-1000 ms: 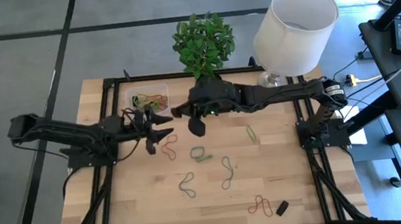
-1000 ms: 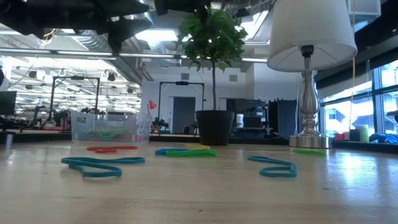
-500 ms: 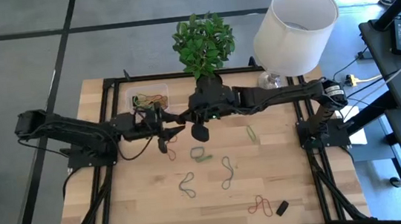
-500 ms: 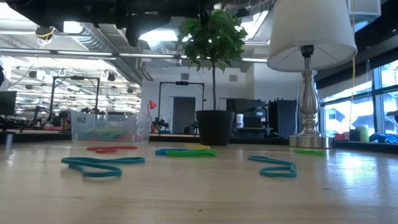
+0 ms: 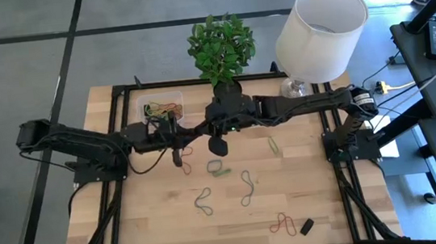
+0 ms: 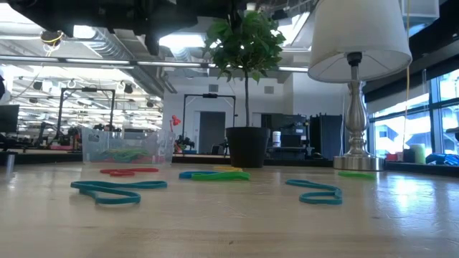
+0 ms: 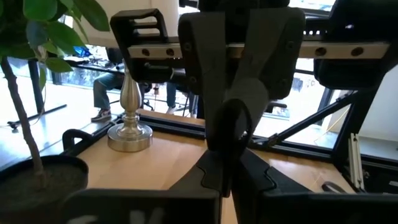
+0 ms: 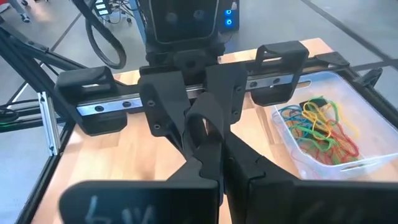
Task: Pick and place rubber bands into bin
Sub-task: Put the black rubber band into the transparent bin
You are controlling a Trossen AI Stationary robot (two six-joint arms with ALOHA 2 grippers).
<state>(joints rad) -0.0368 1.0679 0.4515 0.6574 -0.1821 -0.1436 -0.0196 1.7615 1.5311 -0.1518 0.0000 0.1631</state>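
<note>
The left gripper (image 5: pixel 177 148) hangs above the tabletop (image 5: pixel 156 226) just beside the bin (image 5: pixel 161 109), tip to tip with the right gripper (image 5: pixel 205 133). Each wrist view shows the other arm's fingers pressed together right in front of it, so both sets of jaws are together. Whether a band is pinched between either pair is hard to tell; a red rubber band (image 5: pixel 182 152) lies right at the left gripper's tip in the high view, but contact cannot be made out.

The bin sits at the far left of the tabletop, near the plant (image 5: pixel 221 47), and already holds a tangle of coloured rubber bands (image 8: pixel 318 129). Several more lie loose on the wood: a green band (image 5: pixel 219 167) just past the grippers, two twisted teal ones (image 5: pixel 203 202) and (image 5: pixel 247 187) nearer the middle, a pale green one (image 5: pixel 273 144) toward the right arm, and a red one (image 5: pixel 279 225) at the near edge beside a small black block (image 5: pixel 307 226).

These bands look very light, thin and floppy, lying flat on the wood. They will likely sag and stretch when lifted, and could slip from a shallow pinch. The crossing of a figure-eight twist, where two strands stack, seems the best place to pinch.
</note>
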